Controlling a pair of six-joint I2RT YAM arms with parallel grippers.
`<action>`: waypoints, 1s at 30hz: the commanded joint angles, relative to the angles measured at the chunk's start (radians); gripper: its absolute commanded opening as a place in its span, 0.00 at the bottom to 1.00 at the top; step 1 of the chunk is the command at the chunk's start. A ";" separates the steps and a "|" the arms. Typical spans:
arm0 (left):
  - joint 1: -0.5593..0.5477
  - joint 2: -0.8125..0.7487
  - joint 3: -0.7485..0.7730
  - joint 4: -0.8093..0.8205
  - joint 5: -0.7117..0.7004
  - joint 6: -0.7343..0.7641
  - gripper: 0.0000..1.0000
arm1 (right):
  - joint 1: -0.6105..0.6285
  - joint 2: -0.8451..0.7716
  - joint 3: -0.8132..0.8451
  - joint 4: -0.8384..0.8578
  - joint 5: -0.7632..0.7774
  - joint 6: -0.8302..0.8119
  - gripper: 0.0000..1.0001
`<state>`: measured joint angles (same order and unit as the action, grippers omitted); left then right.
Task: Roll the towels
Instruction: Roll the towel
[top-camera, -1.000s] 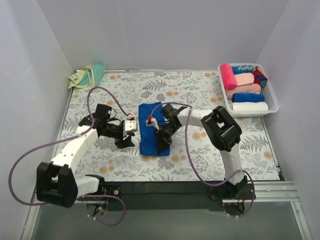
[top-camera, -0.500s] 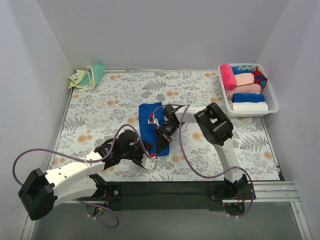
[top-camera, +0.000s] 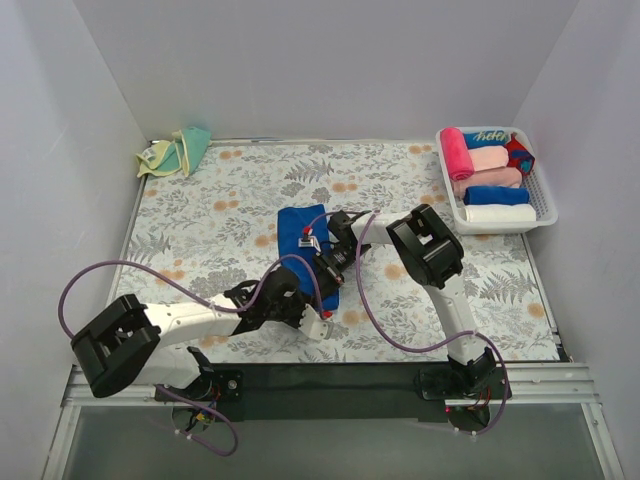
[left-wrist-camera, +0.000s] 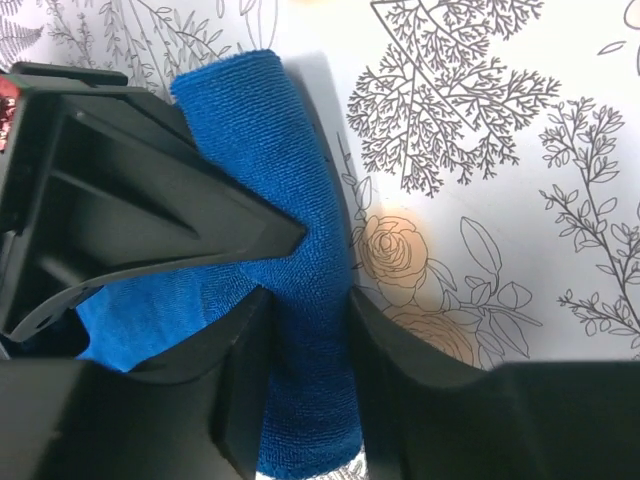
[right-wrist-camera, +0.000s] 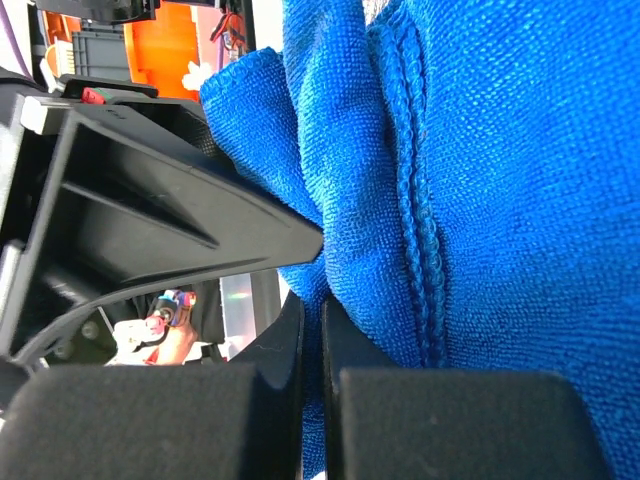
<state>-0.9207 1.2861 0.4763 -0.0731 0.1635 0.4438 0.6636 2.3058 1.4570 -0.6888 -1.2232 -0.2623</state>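
The royal blue towel (top-camera: 298, 232) lies mid-mat as a strip with its near end bunched up. My right gripper (top-camera: 328, 268) is shut on a thin fold of the blue towel (right-wrist-camera: 500, 200), pinched flat between its pads at the right gripper (right-wrist-camera: 312, 310). My left gripper (top-camera: 310, 308) reaches in from the front, and its fingers press both sides of a rolled edge of the blue towel (left-wrist-camera: 260, 130) at the left gripper (left-wrist-camera: 308, 300). The pale yellow towel with a teal patch (top-camera: 172, 152) lies crumpled in the far left corner, away from both arms.
A white basket (top-camera: 545, 205) at the back right holds several rolled towels. The floral mat (top-camera: 200, 220) covers the table between white walls. The two grippers are nearly touching at the towel's near end.
My left arm has swung from left of the towel round to its near end and closed on the rolled edge. The right gripper has stayed on the towel, shifting slightly.
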 joint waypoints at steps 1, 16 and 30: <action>-0.006 0.016 -0.024 0.007 -0.035 -0.002 0.30 | -0.005 0.023 0.017 -0.003 0.028 -0.008 0.01; 0.239 0.228 0.248 -0.447 0.398 -0.100 0.00 | -0.206 -0.259 -0.037 -0.018 0.235 -0.002 0.58; 0.456 0.787 0.773 -1.030 0.815 0.075 0.00 | -0.210 -0.785 -0.276 0.144 0.532 -0.172 0.63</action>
<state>-0.4850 1.9602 1.2057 -0.9150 0.9260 0.4503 0.3943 1.5791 1.2270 -0.6098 -0.8024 -0.3607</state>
